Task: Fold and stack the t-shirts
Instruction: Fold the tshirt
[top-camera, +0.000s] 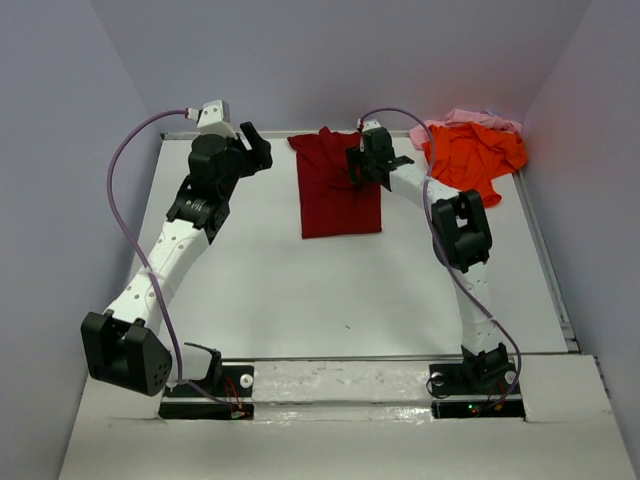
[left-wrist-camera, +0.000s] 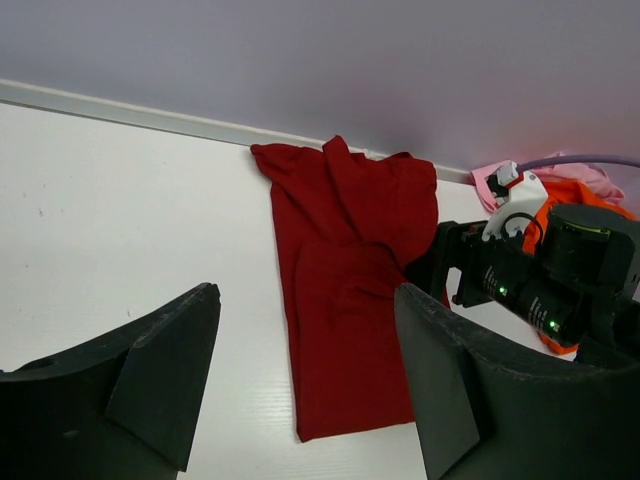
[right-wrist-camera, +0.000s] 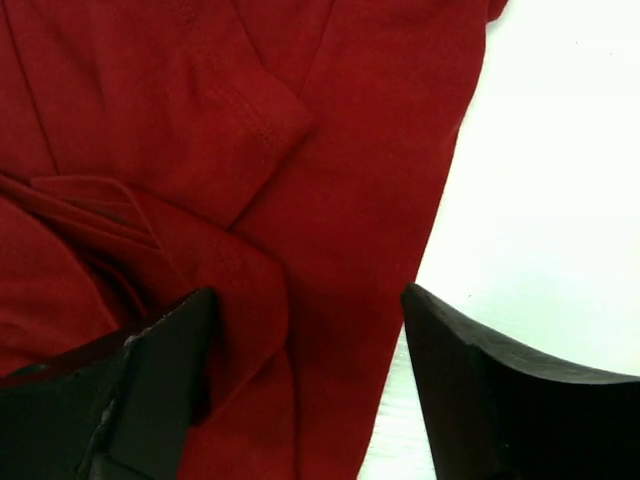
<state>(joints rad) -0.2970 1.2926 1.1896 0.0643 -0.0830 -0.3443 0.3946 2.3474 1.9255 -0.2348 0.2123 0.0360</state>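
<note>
Looking down, top camera: a white worktop with both arms reaching toward its far edge.
Dark red t-shirt: flat at the far middle of the worktop, folded into a long strip, with cloth bunched at its far end.
Orange t-shirt: crumpled in the far right corner, lying on a pink t-shirt that peeks out behind it.
Left end effector: near the far edge, left of the dark red t-shirt and apart from it.
Right end effector: over the dark red t-shirt's right edge.
Left wrist camera: left end effector released, fingers spread, nothing between them. The dark red t-shirt lies beyond, with the right arm at its right side.
Right wrist camera: right end effector released, fingers wide apart across the shirt's right edge. Its left finger is over a rumpled fold and its right finger over bare worktop.
</note>
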